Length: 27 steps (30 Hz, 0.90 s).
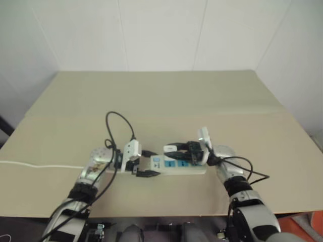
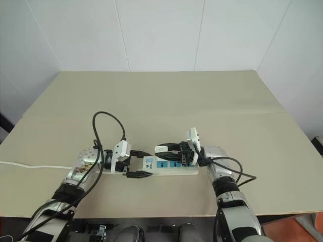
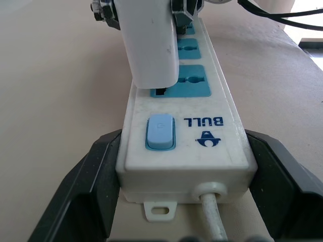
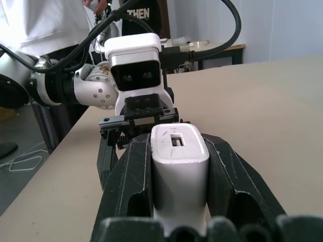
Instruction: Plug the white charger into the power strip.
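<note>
Plainly white boxy charger [image 3: 151, 45] over blue-socketed strip [image 3: 222, 108]

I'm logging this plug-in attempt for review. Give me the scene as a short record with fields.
surface: beige table
power strip: lying flat on the table, switch end between the left gripper's fingers
left gripper: shut on the strip's switch end
white charger: held over the socket nearest the switch
right gripper: shut on the charger
strip cord: runs off to the robot's left
</note>
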Tool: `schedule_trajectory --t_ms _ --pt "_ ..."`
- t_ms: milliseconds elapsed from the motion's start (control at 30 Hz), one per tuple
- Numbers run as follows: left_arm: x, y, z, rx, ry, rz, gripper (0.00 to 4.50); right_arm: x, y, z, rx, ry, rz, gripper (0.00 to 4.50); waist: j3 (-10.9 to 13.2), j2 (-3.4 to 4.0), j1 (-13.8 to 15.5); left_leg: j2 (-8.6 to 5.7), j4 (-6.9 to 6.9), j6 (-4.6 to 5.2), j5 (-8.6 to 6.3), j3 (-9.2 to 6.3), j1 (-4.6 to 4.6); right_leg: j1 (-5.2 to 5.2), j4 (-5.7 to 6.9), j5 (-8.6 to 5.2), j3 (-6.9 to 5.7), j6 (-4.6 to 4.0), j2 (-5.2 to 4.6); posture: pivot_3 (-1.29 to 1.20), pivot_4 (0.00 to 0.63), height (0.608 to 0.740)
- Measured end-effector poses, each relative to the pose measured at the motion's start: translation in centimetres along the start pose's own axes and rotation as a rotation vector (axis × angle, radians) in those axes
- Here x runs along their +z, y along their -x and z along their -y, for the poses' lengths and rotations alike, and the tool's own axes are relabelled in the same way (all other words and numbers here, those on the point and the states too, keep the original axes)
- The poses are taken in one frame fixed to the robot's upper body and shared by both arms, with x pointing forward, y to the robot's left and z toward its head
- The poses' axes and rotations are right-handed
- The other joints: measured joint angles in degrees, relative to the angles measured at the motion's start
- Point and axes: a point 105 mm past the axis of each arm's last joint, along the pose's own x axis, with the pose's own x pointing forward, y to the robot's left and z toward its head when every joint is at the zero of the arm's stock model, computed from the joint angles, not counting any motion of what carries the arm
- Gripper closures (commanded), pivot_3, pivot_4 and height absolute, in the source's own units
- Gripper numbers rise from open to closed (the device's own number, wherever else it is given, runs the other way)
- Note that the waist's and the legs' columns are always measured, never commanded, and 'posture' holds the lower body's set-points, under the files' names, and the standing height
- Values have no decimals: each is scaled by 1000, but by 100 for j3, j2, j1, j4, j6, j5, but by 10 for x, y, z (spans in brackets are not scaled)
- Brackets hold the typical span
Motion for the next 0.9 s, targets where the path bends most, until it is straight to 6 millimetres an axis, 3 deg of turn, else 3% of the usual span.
schedule_trajectory --t_ms 900 --pt "-2 2 0 5 7 -9 1248 -9 -3 2 24 -24 -73 3377 -10 -10 -17 1 -12 0 0 1 30 17 2 -1 3 -1 1 0 150 740"
